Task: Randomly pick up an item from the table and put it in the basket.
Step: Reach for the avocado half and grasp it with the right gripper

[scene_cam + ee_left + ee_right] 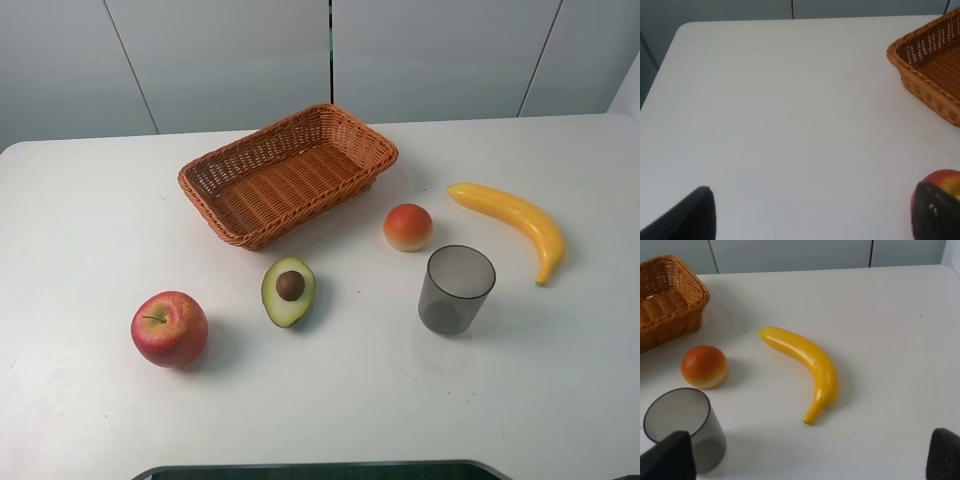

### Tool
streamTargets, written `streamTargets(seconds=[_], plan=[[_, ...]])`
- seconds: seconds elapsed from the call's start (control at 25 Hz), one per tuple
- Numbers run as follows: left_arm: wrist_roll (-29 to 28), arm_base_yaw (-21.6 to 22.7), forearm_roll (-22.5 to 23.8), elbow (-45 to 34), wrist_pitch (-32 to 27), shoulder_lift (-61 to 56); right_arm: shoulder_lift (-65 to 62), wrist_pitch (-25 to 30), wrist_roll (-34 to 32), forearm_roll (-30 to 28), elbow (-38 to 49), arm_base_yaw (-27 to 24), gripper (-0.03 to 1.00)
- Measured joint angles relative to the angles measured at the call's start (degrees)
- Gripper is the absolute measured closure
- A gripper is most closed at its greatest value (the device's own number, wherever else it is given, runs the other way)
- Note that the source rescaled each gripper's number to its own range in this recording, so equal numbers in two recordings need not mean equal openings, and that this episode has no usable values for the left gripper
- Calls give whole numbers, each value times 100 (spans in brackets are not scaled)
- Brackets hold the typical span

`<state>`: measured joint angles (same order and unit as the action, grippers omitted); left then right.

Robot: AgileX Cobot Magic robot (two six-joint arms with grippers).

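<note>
The table (90,220) is plain white; the basket (285,185), upper middle of the frame, is orange-brown woven wicker with a braided rim; the halved avocado (288,291) at centre has green skin, pale yellow-green flesh and a brown pit; the apple (169,328), lower left, is red with yellowish streaks; the small round fruit (408,227) is orange-red, paler at its base; the banana (515,222) at right is bright yellow; the cup (455,290) is translucent smoky grey.
</note>
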<state>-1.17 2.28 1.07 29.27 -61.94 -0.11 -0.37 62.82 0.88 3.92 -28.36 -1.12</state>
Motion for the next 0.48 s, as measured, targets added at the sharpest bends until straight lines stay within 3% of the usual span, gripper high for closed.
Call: streamTargets(seconds=[0.48], plan=[[0,0,0,0,0,0,0,0,0,0,0,0,-3]])
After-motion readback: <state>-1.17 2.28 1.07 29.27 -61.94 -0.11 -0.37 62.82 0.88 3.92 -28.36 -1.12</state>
